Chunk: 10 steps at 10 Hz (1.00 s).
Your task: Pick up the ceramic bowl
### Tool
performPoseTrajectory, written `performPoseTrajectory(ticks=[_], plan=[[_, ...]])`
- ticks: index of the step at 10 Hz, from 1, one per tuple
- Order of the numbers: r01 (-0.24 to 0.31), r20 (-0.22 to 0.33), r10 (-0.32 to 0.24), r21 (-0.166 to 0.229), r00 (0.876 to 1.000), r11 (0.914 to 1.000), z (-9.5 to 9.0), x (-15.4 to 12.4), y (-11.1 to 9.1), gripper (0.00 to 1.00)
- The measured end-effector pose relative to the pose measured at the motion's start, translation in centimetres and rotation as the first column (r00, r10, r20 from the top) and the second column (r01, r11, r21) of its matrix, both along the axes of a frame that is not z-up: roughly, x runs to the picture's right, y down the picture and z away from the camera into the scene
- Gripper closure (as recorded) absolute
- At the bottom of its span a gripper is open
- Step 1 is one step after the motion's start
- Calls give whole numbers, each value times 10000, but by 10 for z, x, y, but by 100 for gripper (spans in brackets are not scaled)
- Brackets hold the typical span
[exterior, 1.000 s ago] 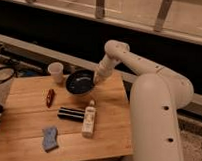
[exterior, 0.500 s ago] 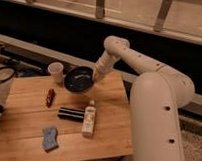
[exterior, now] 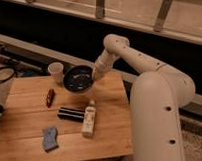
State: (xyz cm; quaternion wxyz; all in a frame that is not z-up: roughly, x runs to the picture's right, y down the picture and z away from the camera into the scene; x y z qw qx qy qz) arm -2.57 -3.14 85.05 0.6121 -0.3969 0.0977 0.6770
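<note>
The ceramic bowl (exterior: 77, 78) is round, shallow and glossy black. It is at the back of the wooden table (exterior: 110, 130), tilted with its inside facing the camera and its right rim raised. My gripper (exterior: 94, 75) is at the end of the white arm, at the bowl's right rim, shut on that rim. The bowl's left edge is close to the small white cup (exterior: 56, 71).
On the table are a small red object (exterior: 50, 96), a black rectangular object (exterior: 71, 114), a white bottle lying down (exterior: 88, 119) and a blue cloth (exterior: 49, 138). Cables (exterior: 4, 74) lie to the left. My white body (exterior: 155, 122) stands at the table's right edge.
The bowl has risen slightly and tipped more toward the camera, moving a little left and up with my gripper on its rim. The other objects have not moved.
</note>
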Motion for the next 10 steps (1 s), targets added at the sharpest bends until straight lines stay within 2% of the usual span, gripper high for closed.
performPoseTrajectory(ticks=[10], plan=[[233,93,-235,120,9997,9997,-3,-4,0,92]])
